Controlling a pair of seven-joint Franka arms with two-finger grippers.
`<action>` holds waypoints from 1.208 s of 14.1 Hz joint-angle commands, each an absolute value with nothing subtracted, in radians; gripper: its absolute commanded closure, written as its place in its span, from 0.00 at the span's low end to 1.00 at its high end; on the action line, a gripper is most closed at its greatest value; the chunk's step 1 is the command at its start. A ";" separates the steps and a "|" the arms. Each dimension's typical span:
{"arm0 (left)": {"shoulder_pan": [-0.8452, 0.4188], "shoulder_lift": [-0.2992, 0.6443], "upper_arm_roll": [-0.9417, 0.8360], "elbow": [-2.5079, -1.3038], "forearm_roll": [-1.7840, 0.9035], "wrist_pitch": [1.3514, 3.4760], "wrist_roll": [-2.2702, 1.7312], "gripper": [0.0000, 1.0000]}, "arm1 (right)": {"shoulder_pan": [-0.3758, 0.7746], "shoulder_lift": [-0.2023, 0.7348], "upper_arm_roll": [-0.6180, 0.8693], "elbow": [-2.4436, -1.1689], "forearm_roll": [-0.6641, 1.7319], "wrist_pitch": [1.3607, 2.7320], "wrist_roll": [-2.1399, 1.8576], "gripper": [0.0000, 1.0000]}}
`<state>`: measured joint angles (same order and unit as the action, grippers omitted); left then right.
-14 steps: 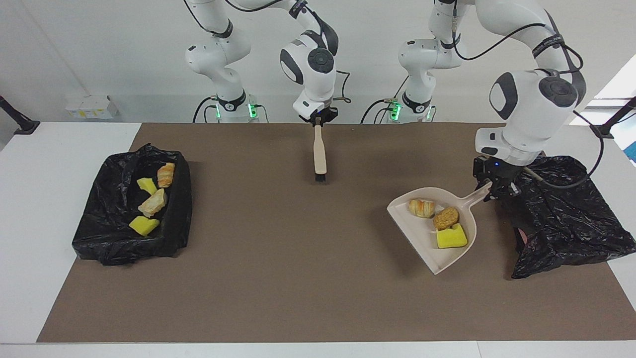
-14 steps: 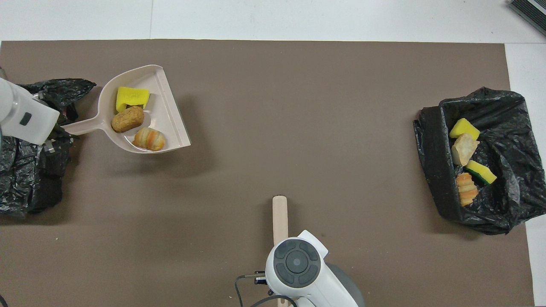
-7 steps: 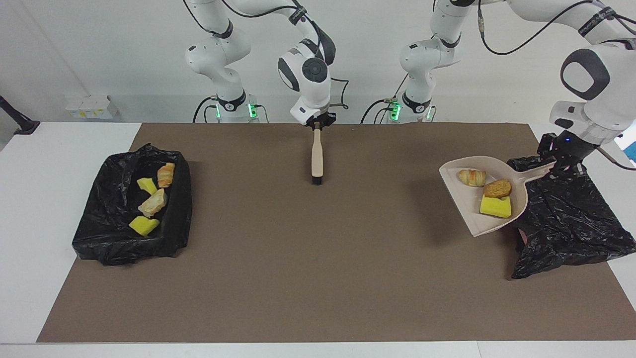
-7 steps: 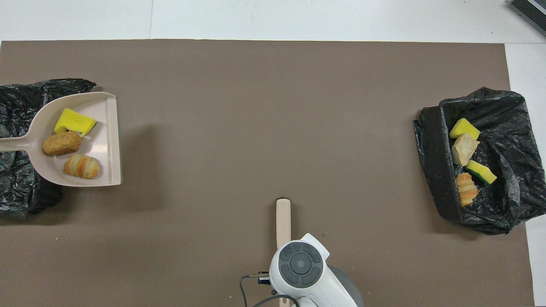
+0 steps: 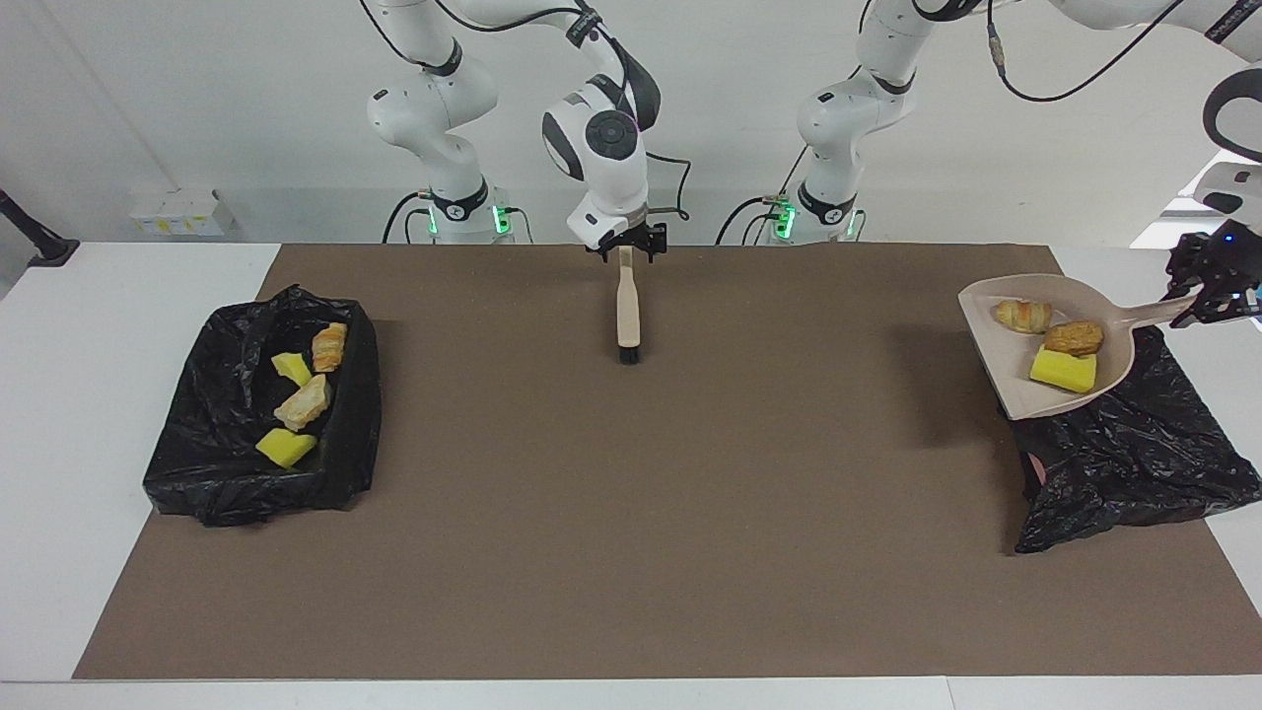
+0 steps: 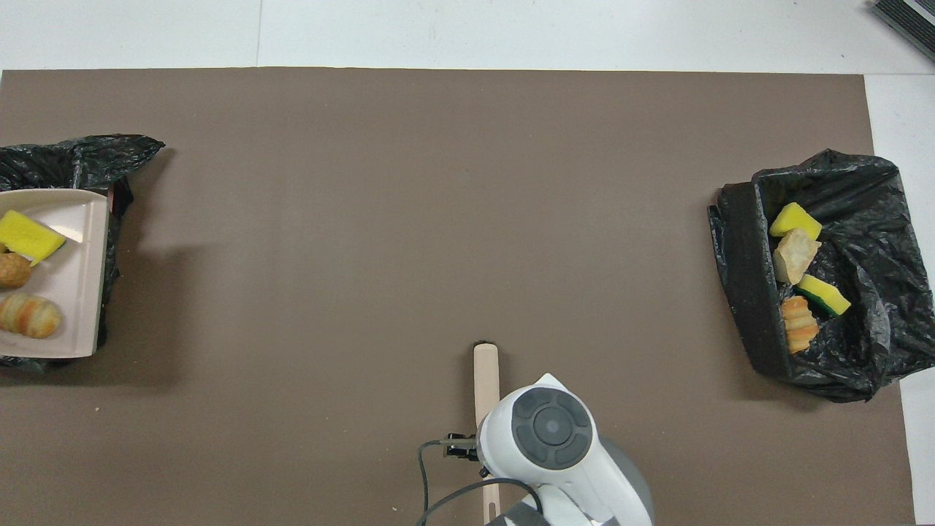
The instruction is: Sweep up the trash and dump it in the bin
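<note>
My left gripper [image 5: 1201, 299] is shut on the handle of the beige dustpan [image 5: 996, 375], held up in the air over the crumpled black bag [image 5: 1134, 454] at the left arm's end of the table. In the pan lie three pieces of trash: a striped bread roll [image 5: 1022, 315], a brown lump [image 5: 1073, 338] and a yellow sponge chunk [image 5: 1063, 370]. The pan [image 6: 77, 292] shows at the overhead view's edge. My right gripper [image 5: 625, 248] stands open above the handle end of the beige brush [image 5: 628, 306], which lies on the mat.
A black-bagged bin [image 5: 197, 473] at the right arm's end holds several scraps, yellow sponge [image 6: 794, 219] and bread [image 6: 799, 325] among them. A brown mat [image 5: 631, 513] covers the table between the two bags.
The left arm lifted the loaded dustpan off the mat and carried it over the bag at its end. The right gripper drew the brush slightly toward the robots and opened.
</note>
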<state>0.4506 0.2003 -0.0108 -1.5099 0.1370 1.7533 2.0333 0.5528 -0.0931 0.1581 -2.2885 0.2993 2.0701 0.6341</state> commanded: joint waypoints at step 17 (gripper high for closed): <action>0.336 0.233 -0.026 -1.476 0.920 1.922 1.700 1.00 | 0.058 0.011 0.147 -1.566 -0.044 1.570 0.296 0.00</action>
